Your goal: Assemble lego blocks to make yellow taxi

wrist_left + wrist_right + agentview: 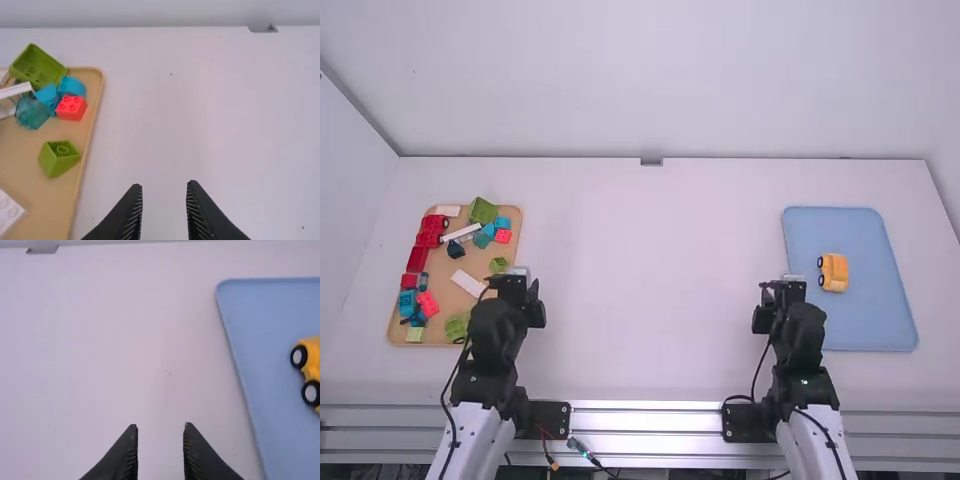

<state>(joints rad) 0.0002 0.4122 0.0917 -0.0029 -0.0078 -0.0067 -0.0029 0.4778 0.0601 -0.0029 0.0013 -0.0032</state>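
In the high view my left gripper (510,280) is over the right edge of the tan tray, near its base. The left wrist view shows the left gripper (164,185) open, nothing between its fingers. My right gripper (782,287) is just left of the blue tray (860,325); in the right wrist view the right gripper (160,426) is open over bare table. A yellow vehicle (834,272) with black wheels lies inside the blue tray, its wheels facing left; in the right wrist view the yellow vehicle (312,357) is cut off at the right edge.
The tan tray (520,225) on the left holds several red, green, blue and white blocks, among them a red block (72,107) and a green sloped block (58,159). White table (650,280) lies between the two trays.
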